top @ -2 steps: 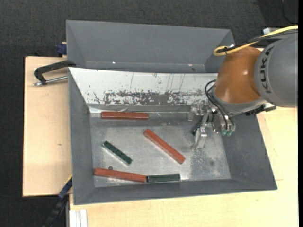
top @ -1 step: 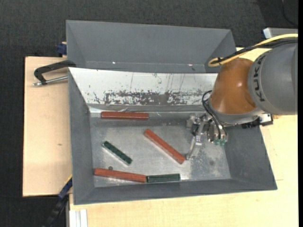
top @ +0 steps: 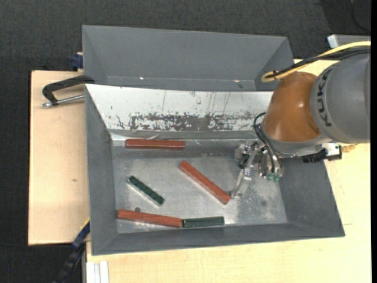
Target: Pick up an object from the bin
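My gripper [top: 238, 188] reaches down into the right half of the bin, its thin fingertips ending just right of the lower end of a slanted red-orange bar [top: 204, 181]. That bar lies diagonally on the bin's floor, from upper left to lower right. Nothing shows between the fingers. A short dark green bar [top: 203, 221] lies along the front wall, below the gripper and to its left.
A long red bar [top: 149, 218] lies along the front wall, end to end with the green one. Another dark green bar [top: 145, 190] lies slanted at the left. A red bar [top: 155, 144] rests against the back wall. The arm's orange cover hangs over the bin's right side.
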{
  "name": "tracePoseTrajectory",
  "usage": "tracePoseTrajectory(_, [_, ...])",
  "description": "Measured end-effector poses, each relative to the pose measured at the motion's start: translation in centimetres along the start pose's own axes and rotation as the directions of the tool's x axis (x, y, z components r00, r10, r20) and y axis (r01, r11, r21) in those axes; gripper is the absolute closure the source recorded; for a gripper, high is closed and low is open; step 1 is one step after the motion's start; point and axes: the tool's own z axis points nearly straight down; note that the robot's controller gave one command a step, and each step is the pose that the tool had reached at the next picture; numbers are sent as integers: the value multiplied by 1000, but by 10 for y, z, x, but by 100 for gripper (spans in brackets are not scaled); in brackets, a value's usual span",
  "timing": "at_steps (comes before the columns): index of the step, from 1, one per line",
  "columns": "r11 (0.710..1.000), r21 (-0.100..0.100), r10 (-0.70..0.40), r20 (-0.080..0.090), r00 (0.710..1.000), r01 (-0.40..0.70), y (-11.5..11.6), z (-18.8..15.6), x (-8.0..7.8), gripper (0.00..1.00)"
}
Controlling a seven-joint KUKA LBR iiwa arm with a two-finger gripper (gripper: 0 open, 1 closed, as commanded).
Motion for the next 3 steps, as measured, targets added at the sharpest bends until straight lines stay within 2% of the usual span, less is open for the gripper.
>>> tracePoseTrajectory(1, [999,5,-53,8,999,53,-45,-1,-9,0])
tracePoseTrajectory(2, [963,3,-270,3,963,270,43,0,71,100])
tracePoseTrajectory(3, [963,3,-270,3,963,270,43,0,71,100])
